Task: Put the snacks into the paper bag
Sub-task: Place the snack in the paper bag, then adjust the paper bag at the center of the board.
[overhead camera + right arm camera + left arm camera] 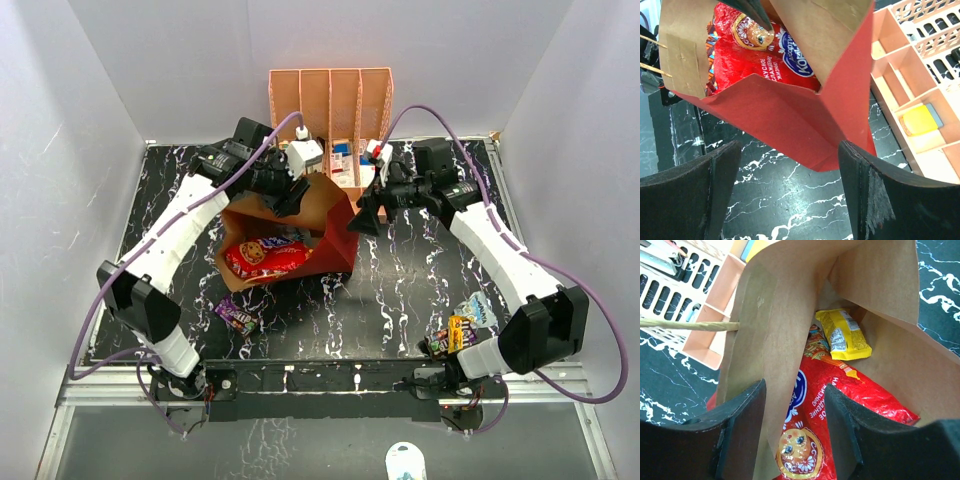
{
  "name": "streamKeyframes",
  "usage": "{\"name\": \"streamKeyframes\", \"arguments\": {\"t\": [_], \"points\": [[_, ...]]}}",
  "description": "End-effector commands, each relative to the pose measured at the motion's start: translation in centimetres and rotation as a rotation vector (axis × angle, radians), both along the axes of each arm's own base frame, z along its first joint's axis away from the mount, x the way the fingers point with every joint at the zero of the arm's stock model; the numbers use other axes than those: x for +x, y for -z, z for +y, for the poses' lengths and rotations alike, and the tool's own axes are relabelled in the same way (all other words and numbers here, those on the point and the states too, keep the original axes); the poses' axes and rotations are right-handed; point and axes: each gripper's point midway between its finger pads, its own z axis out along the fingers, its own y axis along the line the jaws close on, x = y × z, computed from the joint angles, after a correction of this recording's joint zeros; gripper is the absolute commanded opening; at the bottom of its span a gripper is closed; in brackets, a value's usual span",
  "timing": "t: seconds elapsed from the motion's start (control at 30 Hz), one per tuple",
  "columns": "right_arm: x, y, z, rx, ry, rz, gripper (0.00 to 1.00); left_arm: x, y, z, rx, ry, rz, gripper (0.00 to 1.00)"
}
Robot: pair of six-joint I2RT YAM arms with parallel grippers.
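Note:
The dark-red paper bag (335,235) stands upright, its mouth facing up. The red chip bag (265,258) lies inside it, and the left wrist view (850,400) shows a yellow packet (845,335) behind it. My left gripper (293,197) is open at the bag's upper rim, and its fingers straddle the kraft wall (775,340). My right gripper (362,218) is open beside the bag's right corner (830,130), not closed on it. A purple candy bar (237,316) lies on the table front-left. Yellow-dark packets (455,335) and a blue-grey pouch (480,308) lie front-right.
The peach slotted organizer (330,95) stands at the back just behind the bag, with small blue-white boxes (345,160) at its foot. It also shows in the right wrist view (900,95). White walls enclose the black marble table (400,280).

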Motion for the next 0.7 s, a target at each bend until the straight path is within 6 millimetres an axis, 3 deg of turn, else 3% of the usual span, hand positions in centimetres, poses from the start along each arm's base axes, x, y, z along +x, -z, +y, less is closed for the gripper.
{"name": "streamKeyframes", "arguments": {"t": [0.0,0.17,0.27,0.4,0.5,0.67], "points": [[1.5,-4.1,1.1,0.052,0.011,-0.138,0.82,1.9,-0.5,0.0,0.019,-0.006,-0.067,0.49],[3.8,-6.2,0.8,0.059,0.124,-0.193,0.85,3.8,-0.3,-0.2,0.039,-0.018,-0.124,0.49],[6.5,-7.2,0.2,0.06,0.262,-0.198,0.85,4.7,-0.2,-0.5,0.043,0.004,-0.163,0.49],[9.1,-7.6,0.3,0.067,0.346,-0.186,0.87,4.6,-0.3,-1.0,0.031,0.056,-0.195,0.49],[10.1,-7.9,1.5,0.064,0.369,-0.19,0.88,4.4,-0.4,-1.0,0.023,0.068,-0.208,0.49],[11.5,-6.6,2.8,-0.006,0.405,-0.17,0.86,4.3,0.0,-0.7,0.031,0.067,-0.212,0.49]]}}
